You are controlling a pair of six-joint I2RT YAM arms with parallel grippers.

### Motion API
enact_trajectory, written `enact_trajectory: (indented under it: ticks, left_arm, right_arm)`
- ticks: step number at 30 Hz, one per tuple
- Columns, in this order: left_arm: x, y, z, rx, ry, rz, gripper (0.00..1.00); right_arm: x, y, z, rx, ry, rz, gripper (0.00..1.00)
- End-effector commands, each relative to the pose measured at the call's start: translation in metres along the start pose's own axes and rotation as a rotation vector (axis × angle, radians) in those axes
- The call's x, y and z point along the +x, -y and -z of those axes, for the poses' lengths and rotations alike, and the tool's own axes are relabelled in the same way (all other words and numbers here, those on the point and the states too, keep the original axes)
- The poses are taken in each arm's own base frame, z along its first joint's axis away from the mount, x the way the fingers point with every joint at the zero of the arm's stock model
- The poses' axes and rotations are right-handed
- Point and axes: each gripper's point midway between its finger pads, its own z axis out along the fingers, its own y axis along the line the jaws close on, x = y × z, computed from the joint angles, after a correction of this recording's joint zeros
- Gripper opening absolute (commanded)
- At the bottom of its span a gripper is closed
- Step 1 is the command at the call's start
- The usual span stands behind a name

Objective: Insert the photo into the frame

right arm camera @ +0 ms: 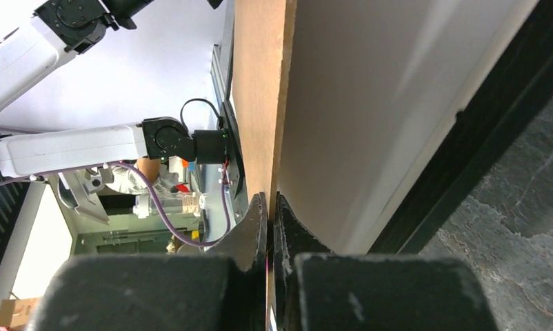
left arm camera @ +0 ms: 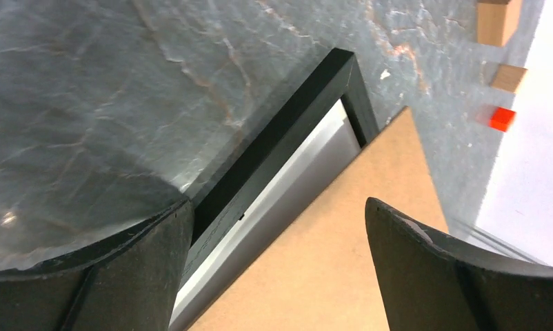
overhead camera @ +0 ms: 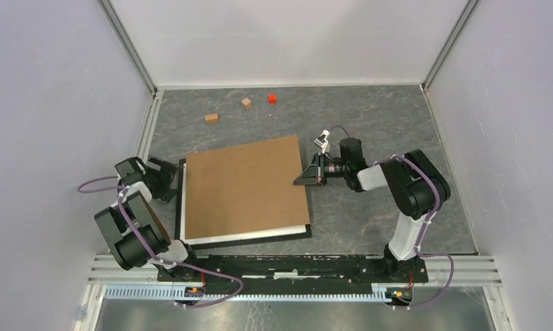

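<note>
Your right gripper (overhead camera: 308,176), just right of centre in the overhead view, is pinched shut on the right edge of the photo (overhead camera: 246,186). Only the photo's brown board back shows from above. In the right wrist view the two fingers (right arm camera: 256,221) meet on the thin edge of the board, and the frame's pale inside shows to the right. A black rail of the frame (right arm camera: 480,138) runs beside it against the grey stone table (right arm camera: 522,227). The photo lies on the frame (overhead camera: 246,241) at the middle of the overhead view, skewed slightly. A white strip and the black rail show along its lower and left sides. Your left gripper (overhead camera: 165,181) sits at the left edge of the frame with its jaws spread wide and nothing between them. Its wrist view looks down on the frame's corner (left arm camera: 287,117). Two wooden blocks (overhead camera: 212,118) and a red cube (overhead camera: 272,98) lie well apart from the frame at the top of the overhead view.
</note>
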Motion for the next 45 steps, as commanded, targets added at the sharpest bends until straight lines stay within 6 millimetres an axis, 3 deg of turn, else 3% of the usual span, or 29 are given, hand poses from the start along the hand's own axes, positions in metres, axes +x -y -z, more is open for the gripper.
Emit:
enact_trajectory:
  ticks: [1,6,9,14,18,21,25,33,37,45]
  left_arm:
    - [0.02,0.024,-0.007,0.148,-0.109,0.062,1.0]
    - [0.039,0.041,-0.005,0.201,-0.162,0.024,1.0]
    - [0.045,0.041,0.0,0.208,-0.172,0.021,1.0]
    - [0.042,0.035,0.014,0.172,-0.098,-0.014,1.0]
    - [0.031,0.033,0.027,0.129,-0.019,-0.061,1.0]
    - [0.025,0.041,0.038,0.149,0.036,-0.112,1.0]
    - [0.033,0.061,0.044,0.165,0.014,-0.21,1.0]
    - [0.038,0.083,0.059,0.143,0.03,-0.349,1.0]
    - [0.039,0.084,0.058,0.146,0.034,-0.358,1.0]
    - [0.039,0.094,0.066,0.195,0.051,-0.372,1.0]
  right_arm:
    - [0.002,-0.01,0.001,-0.036,-0.007,0.079,0.0]
    - [0.007,-0.004,0.001,-0.022,-0.012,0.033,0.0]
    - [0.008,0.002,0.003,0.01,0.007,0.01,0.0]
    - [0.012,0.019,0.015,0.086,0.077,-0.043,0.0]
    - [0.021,0.019,0.024,0.098,0.087,-0.047,0.0]
    - [0.023,0.02,0.031,0.125,0.104,-0.036,0.0]
    - [0.023,0.025,0.04,0.173,0.121,-0.033,0.0]
    - [0.044,0.007,0.055,0.137,0.227,-0.152,0.0]
    - [0.055,0.013,0.052,0.181,0.217,-0.2,0.0]
    - [0.053,-0.013,0.047,0.08,0.205,-0.284,0.0]
